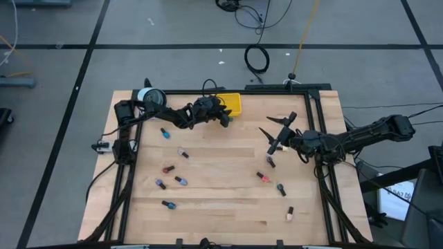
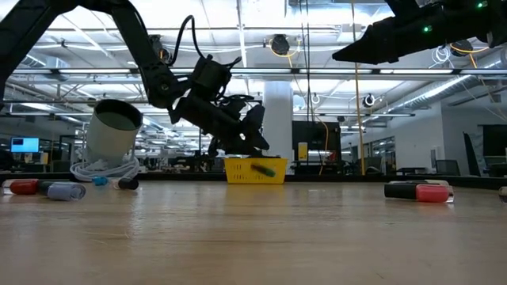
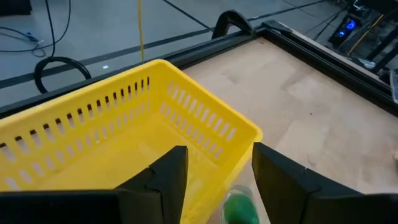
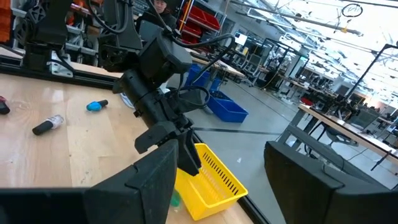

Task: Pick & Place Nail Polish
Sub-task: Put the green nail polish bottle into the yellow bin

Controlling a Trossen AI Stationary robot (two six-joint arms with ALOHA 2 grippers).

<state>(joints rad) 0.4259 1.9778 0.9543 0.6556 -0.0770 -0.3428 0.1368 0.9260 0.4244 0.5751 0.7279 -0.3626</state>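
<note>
Nail polish is only starting to be collected: the left hand (image 3: 214, 186), fingers parted, hovers at the yellow tray (image 3: 205, 134) with a green bottle (image 3: 239, 208) just below them, seemingly dropping by the tray's wall. The right hand (image 1: 277, 133) waits wide and empty over the bench (image 1: 221, 149). About ten bottles, among them a red one (image 1: 263, 178), lie scattered, so most remains.
</note>
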